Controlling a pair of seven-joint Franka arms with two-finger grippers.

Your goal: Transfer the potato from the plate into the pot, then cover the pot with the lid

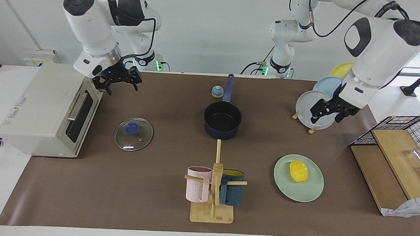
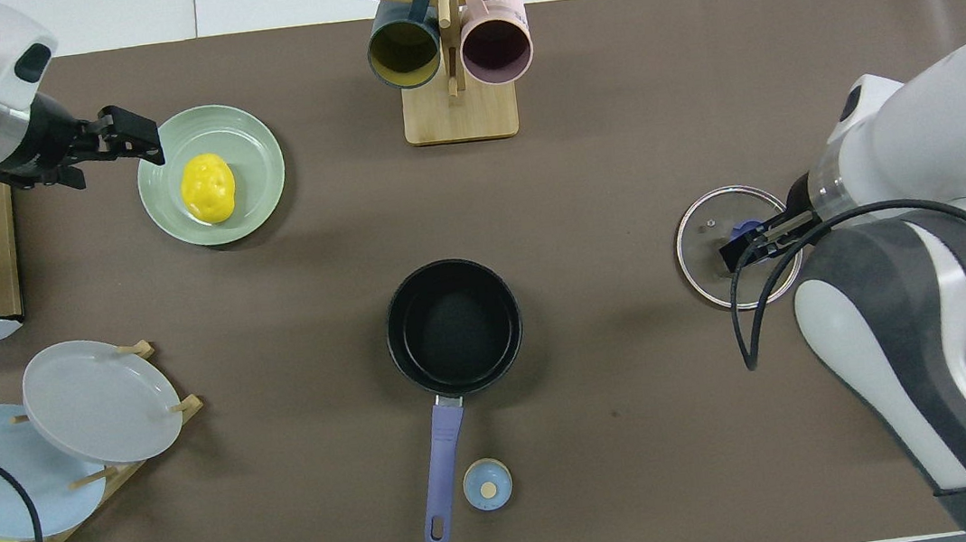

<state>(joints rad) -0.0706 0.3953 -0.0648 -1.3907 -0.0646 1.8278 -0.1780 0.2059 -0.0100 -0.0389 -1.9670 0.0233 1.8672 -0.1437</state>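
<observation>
The yellow potato point(image 1: 298, 171) point(image 2: 208, 188) lies on the mint-green plate point(image 1: 310, 193) point(image 2: 255, 147). The navy pot point(image 1: 222, 120) point(image 2: 452, 315) stands empty at mid-table, its handle pointing toward the robots. The glass lid point(image 1: 140, 137) point(image 2: 702, 237) lies flat on the mat in front of the toaster oven. My left gripper point(image 1: 326, 116) point(image 2: 133, 136) is open and empty, up in the air by the plate's edge toward the left arm's end. My right gripper point(image 1: 120, 81) point(image 2: 742, 249) is open and empty, raised over the lid.
A mug stand point(image 1: 212, 211) with a pink and a teal mug stands farther from the robots than the pot. A toaster oven point(image 1: 41, 109) is at the right arm's end. A plate rack point(image 1: 313, 102), a wire basket point(image 1: 411, 125) and a small blue dome point(image 1: 217, 91) are also there.
</observation>
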